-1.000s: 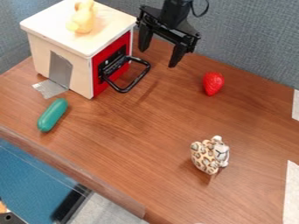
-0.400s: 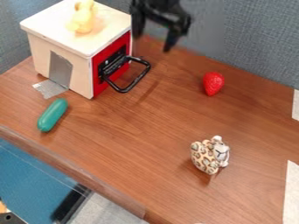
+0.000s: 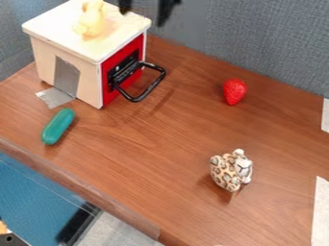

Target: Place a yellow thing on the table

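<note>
Read with twelve at the far side, the table [image 3: 147, 163] has a spotted animal toy [image 3: 230, 171] between four and five o'clock. A green, rounded oblong [image 3: 57, 126] lies at nine, a red strawberry [image 3: 234, 91] at two. Toward eleven stands a pale box [image 3: 70, 50], red-fronted, with a black handle [image 3: 151, 86]; the yellow toy [image 3: 92, 20] sits on its top. Near twelve hangs the blurred gripper [image 3: 144, 13], jaws apart.
</note>
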Tool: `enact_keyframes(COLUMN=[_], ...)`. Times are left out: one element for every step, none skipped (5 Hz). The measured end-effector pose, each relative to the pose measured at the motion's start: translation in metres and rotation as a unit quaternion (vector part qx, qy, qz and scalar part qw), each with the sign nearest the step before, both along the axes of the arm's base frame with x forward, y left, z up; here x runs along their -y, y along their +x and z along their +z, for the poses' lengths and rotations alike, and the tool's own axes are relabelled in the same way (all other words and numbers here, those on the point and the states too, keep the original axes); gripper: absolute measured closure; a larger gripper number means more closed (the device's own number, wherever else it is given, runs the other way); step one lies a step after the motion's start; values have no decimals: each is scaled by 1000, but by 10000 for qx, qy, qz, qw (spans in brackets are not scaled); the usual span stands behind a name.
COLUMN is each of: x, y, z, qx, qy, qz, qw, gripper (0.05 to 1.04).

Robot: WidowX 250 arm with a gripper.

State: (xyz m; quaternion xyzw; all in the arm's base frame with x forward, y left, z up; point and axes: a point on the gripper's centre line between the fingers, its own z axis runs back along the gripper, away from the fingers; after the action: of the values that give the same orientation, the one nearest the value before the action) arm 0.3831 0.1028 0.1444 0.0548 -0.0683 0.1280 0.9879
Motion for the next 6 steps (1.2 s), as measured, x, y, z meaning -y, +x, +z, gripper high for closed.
enact_keyframes(x=[-30, -48, -61, -68, -69, -63], y=[-6, -8, -9, -10, -12, -13], z=[6, 14, -6, -29, -45, -46], qx=[72, 103, -173, -460, -653, -665], qy=[35, 187, 225, 345, 351, 411], qz=[243, 378, 506, 619, 637, 627], qw=[9997, 9991, 9983, 9964, 9952, 9950], gripper=[83, 83, 83, 132, 418, 675])
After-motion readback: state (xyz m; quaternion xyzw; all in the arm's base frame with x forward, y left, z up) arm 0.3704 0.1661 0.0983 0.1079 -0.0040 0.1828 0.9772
